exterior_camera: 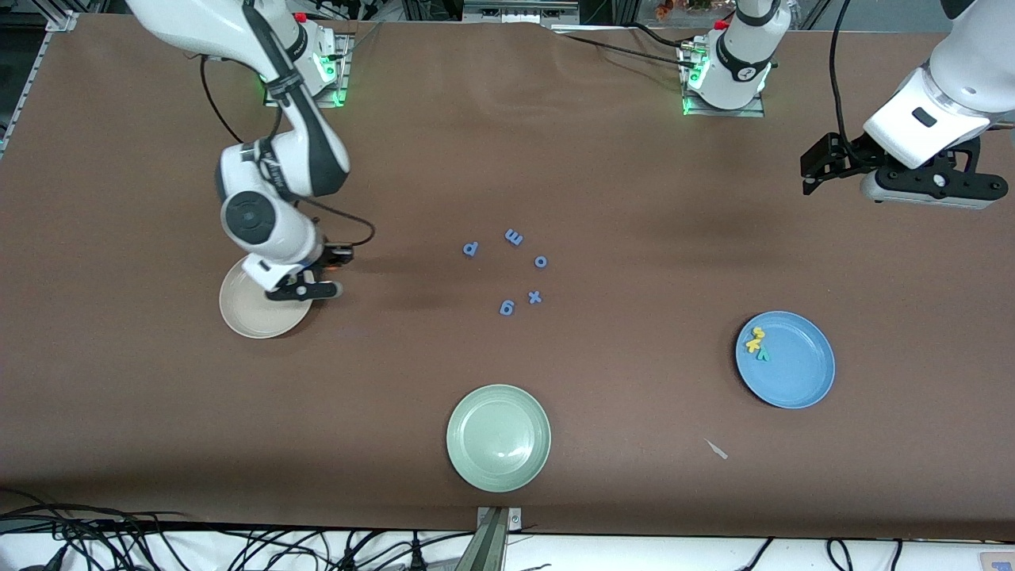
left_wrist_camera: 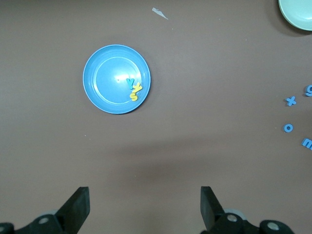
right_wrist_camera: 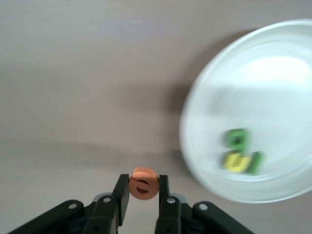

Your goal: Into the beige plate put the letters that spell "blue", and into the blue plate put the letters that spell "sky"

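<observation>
My right gripper point(right_wrist_camera: 143, 189) is shut on the orange "e" point(right_wrist_camera: 143, 183) and hangs over the table just beside the rim of the beige plate point(right_wrist_camera: 273, 87). In that plate lie the green "b" point(right_wrist_camera: 237, 138), the yellow "u" point(right_wrist_camera: 236, 163) and the green "l" point(right_wrist_camera: 256, 163). In the front view the right gripper point(exterior_camera: 306, 290) sits at the beige plate's point(exterior_camera: 252, 319) edge. The blue plate point(exterior_camera: 797, 373) holds the "sky" letters point(exterior_camera: 757, 343): teal "y" point(left_wrist_camera: 129, 83), yellow "k" point(left_wrist_camera: 138, 88), yellow "s" point(left_wrist_camera: 133, 96). My left gripper point(left_wrist_camera: 144, 201) waits open and empty, high over the table at the left arm's end point(exterior_camera: 809, 174).
Several all-blue letters lie mid-table: "p" point(exterior_camera: 470, 249), "m" point(exterior_camera: 514, 236), "o" point(exterior_camera: 541, 262), "x" point(exterior_camera: 535, 297), "g" point(exterior_camera: 507, 307). A pale green plate point(exterior_camera: 498, 438) sits near the front edge. A small white scrap point(exterior_camera: 716, 449) lies nearer the camera than the blue plate.
</observation>
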